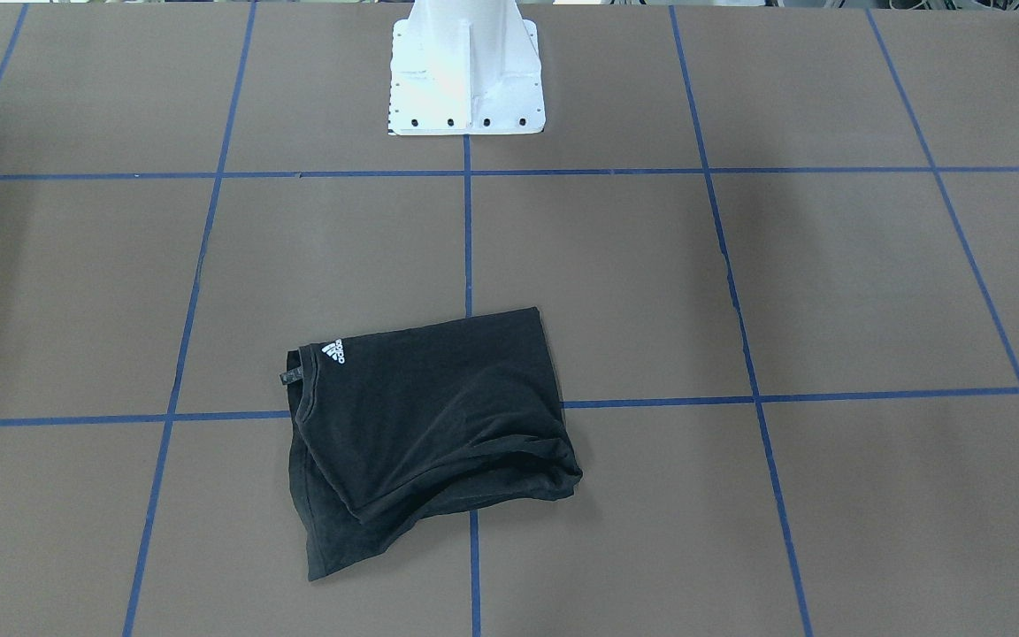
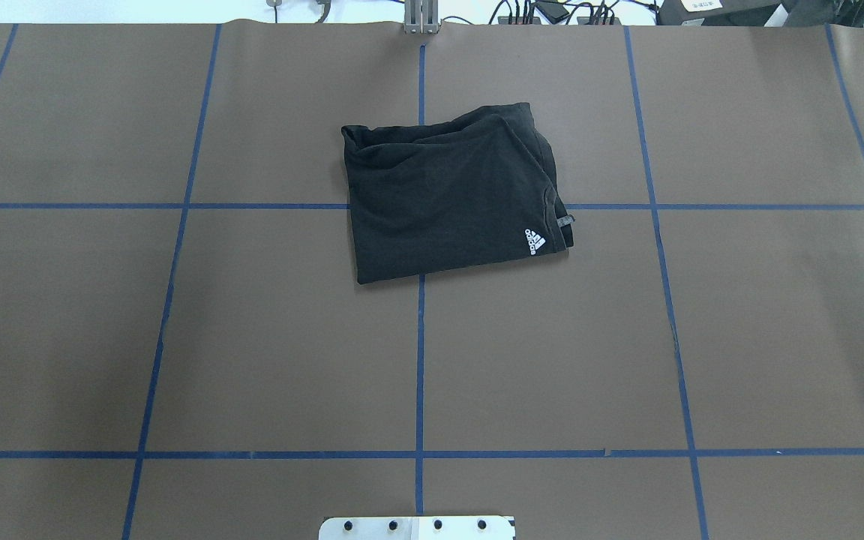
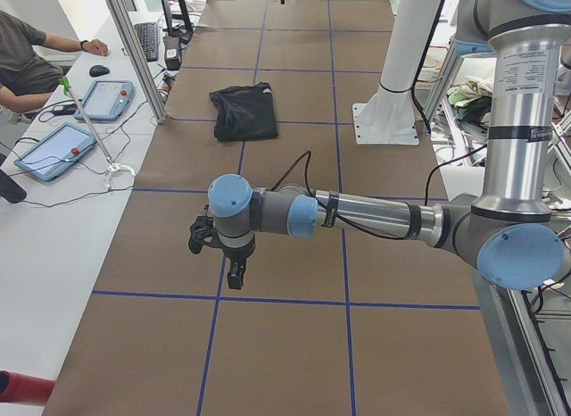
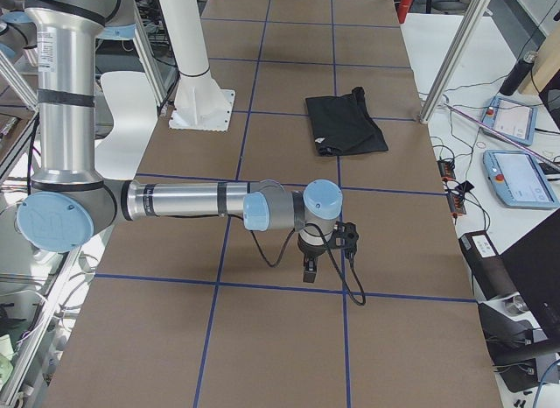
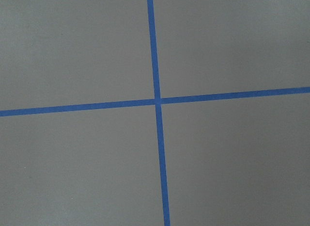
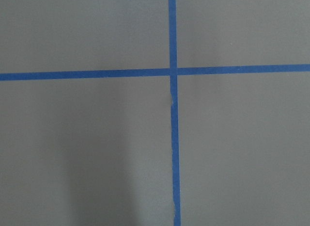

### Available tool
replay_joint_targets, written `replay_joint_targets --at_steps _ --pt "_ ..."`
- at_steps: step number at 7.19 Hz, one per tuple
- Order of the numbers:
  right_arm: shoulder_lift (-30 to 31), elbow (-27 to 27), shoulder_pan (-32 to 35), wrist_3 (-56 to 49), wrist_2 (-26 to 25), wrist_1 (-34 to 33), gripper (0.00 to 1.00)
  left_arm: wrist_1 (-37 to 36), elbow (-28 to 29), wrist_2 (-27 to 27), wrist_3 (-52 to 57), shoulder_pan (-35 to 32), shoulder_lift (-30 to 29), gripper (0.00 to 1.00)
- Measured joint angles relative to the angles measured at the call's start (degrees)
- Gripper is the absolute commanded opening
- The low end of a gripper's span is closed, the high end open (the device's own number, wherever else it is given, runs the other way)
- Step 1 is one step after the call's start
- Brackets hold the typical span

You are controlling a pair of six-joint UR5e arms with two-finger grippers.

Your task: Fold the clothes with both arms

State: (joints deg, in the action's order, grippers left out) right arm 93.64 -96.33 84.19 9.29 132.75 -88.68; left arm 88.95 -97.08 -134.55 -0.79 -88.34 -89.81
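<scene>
The shirt is seen folded into a rough rectangle on the table. In the overhead view it lies at 12 o'clock from the table's middle, across a tape line. Its logo is shown at the 4 o'clock corner. The left gripper and right gripper are held pointing down, well apart from the shirt. Whether they are released or clenched cannot be told.

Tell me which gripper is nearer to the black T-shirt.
Right, slightly. The left gripper and the right gripper each hover far from the black T-shirt, toward opposite ends, but the shirt lies mostly on the robot's right of the centre tape line.
</scene>
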Motion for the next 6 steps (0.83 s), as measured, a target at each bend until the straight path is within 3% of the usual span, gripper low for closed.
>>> replay_joint_targets --at_steps 6 --pt "0.24 0.04 0.06 0.1 -0.82 0.0 1.0 0.0 0.46 -0.01 0.0 0.01 -0.53 1.0"
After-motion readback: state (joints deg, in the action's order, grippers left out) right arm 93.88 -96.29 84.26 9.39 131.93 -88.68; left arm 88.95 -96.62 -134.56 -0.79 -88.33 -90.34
